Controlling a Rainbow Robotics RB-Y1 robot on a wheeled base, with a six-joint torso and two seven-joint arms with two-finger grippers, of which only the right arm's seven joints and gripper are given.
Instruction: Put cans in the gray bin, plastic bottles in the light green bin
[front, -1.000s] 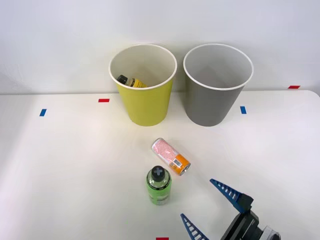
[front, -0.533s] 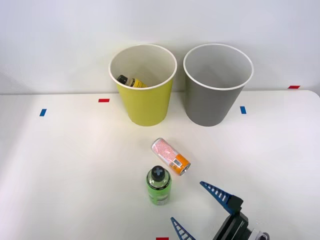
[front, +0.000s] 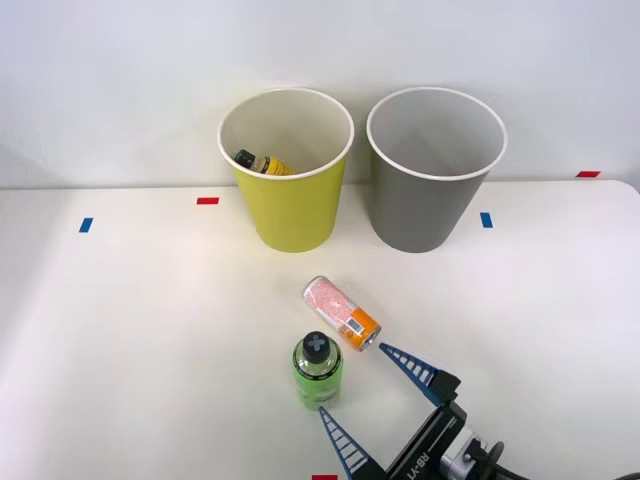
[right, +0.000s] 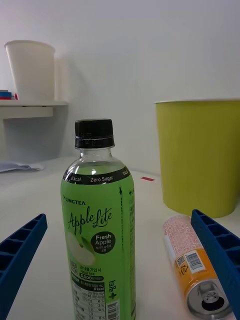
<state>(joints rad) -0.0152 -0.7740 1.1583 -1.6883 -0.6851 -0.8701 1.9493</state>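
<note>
now | right gripper (front: 372, 388) jaws spread | green bottle (front: 317, 372) upright just beside | can (front: 342, 313) lying near

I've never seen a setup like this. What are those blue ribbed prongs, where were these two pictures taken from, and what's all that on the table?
The blue prongs are the fingers of the robot's right tool, its grasping hand, open and holding nothing. One picture looks down from above the arms; the other comes from a camera on that wrist, looking out between the fingers. On the white table a green bottle stands upright, with a pink-and-orange can lying on its side beside it. Behind them stand a yellow-green bin, already holding a yellow-labelled bottle, and a gray bin.
</note>
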